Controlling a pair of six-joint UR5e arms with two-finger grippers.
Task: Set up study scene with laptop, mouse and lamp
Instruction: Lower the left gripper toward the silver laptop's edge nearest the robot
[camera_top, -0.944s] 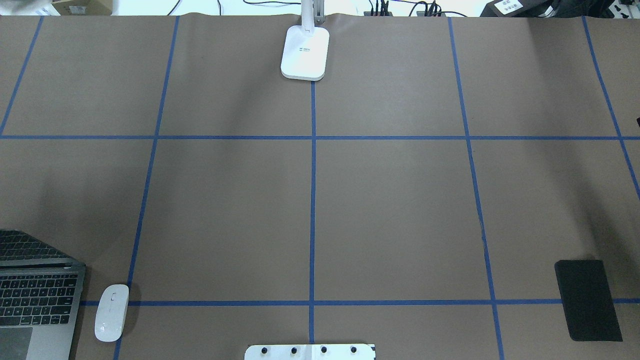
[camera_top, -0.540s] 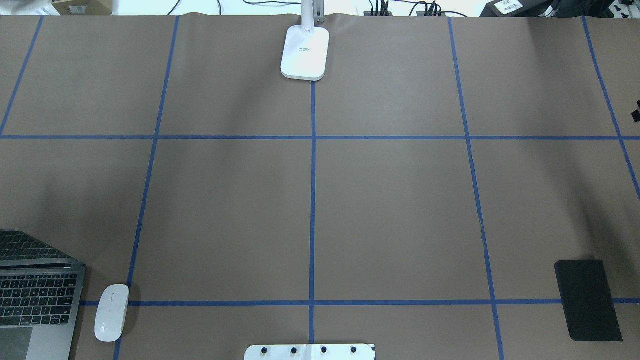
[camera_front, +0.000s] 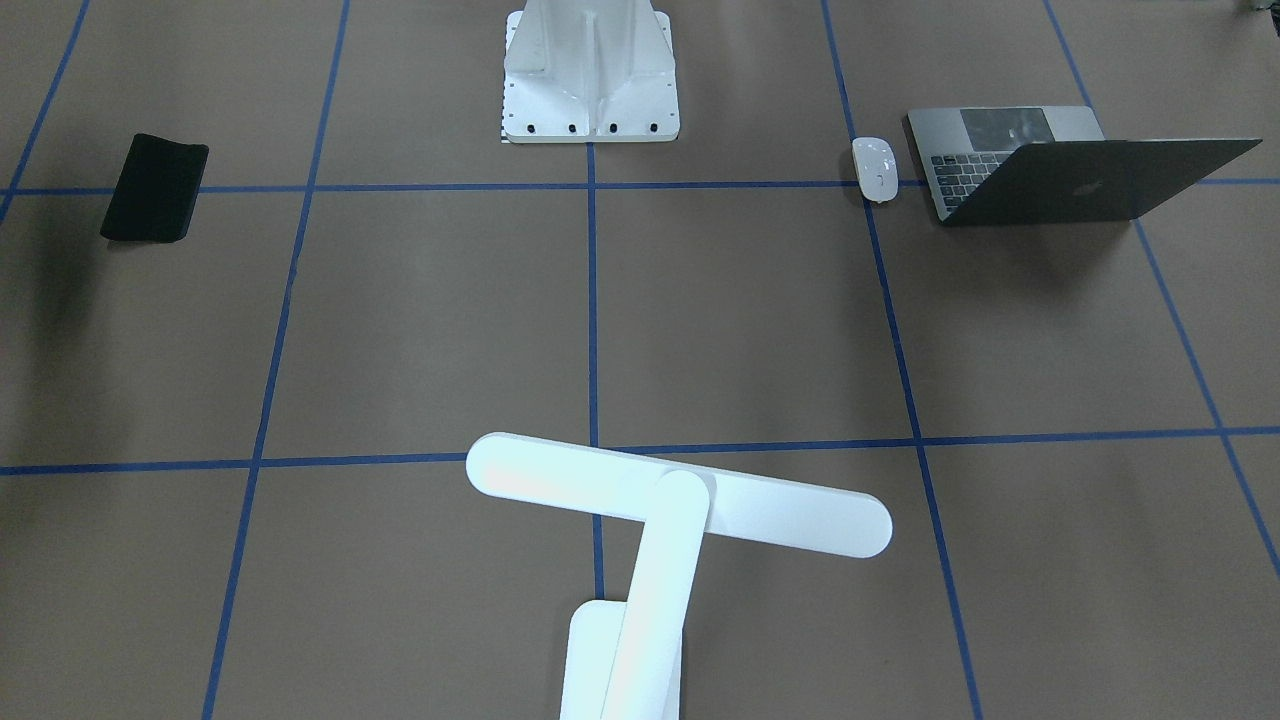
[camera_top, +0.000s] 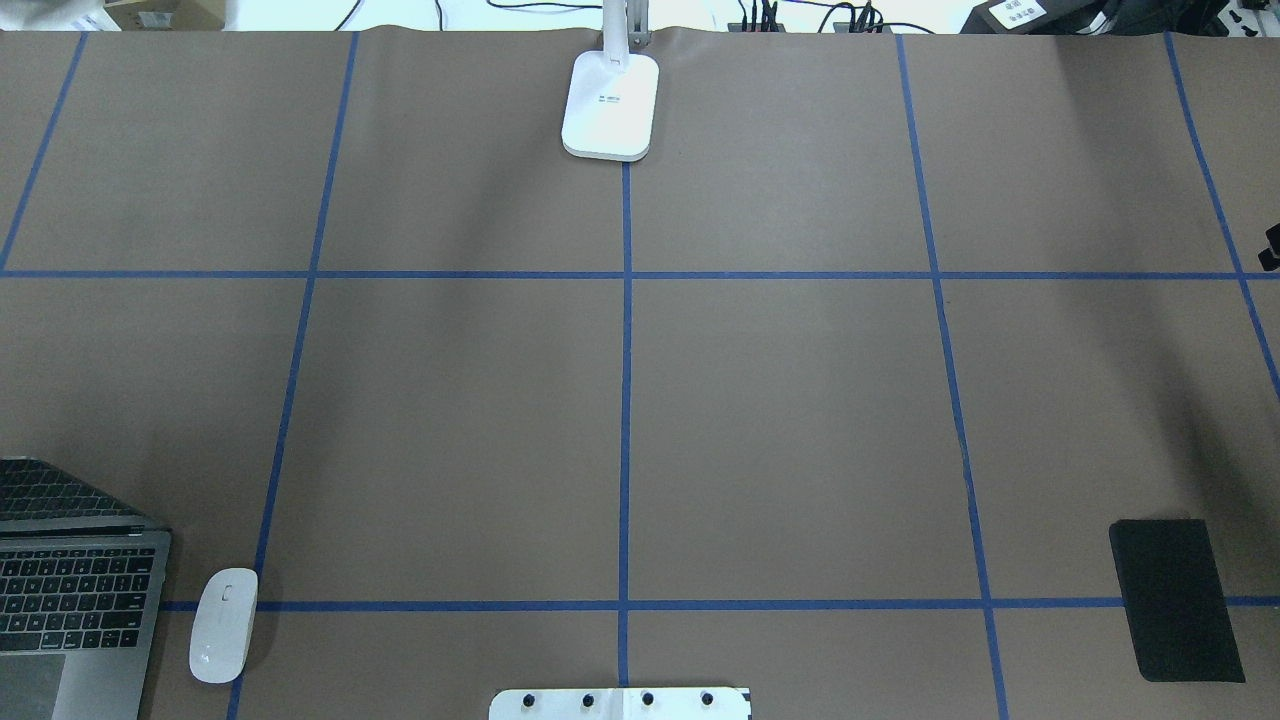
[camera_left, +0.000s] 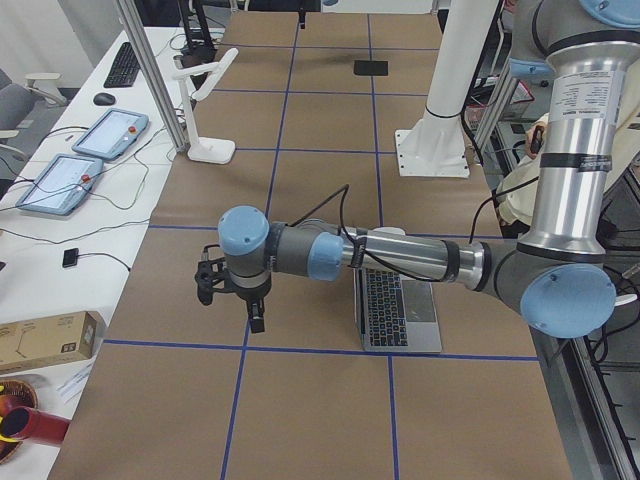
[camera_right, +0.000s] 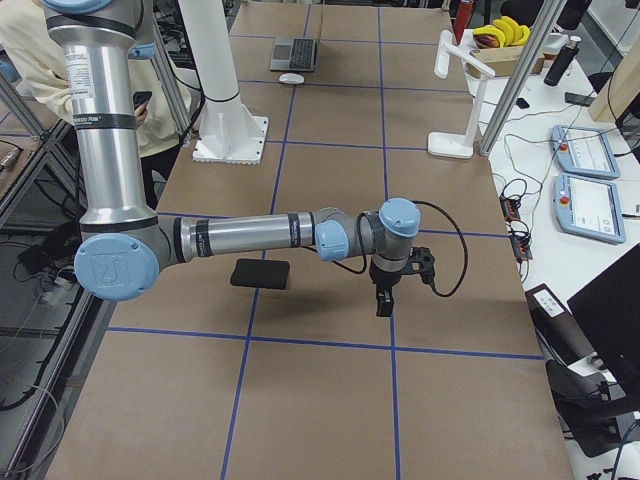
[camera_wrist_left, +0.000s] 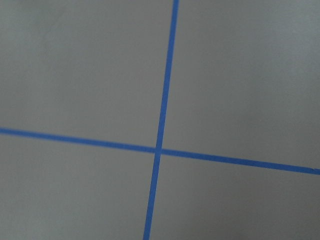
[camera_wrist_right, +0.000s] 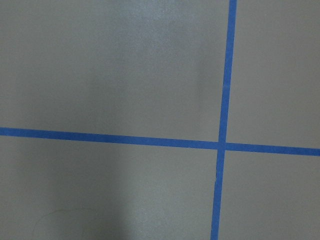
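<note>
The laptop (camera_top: 70, 590) stands open at the near left corner; it also shows in the front view (camera_front: 1050, 165). The mouse (camera_top: 223, 625) lies right beside it, also seen in the front view (camera_front: 874, 168). The lamp (camera_top: 610, 105) stands at the far middle edge, and its bar head (camera_front: 680, 495) shows in the front view. My left gripper (camera_left: 255, 318) hangs over bare table, out past the laptop's (camera_left: 395, 310) open lid. My right gripper (camera_right: 382, 303) hangs over bare table at the right end. I cannot tell whether either is open or shut. Both hold nothing.
A flat black pad (camera_top: 1175, 600) lies at the near right. The white bolted pedestal (camera_front: 590, 70) stands at the near middle edge. Blue tape lines divide the brown table cover (camera_top: 800, 430). Both wrist views show only tape crossings.
A small dark part of the right gripper at the overhead view's right edge has shifted slightly. Laptop, mouse and lamp have not moved.
</note>
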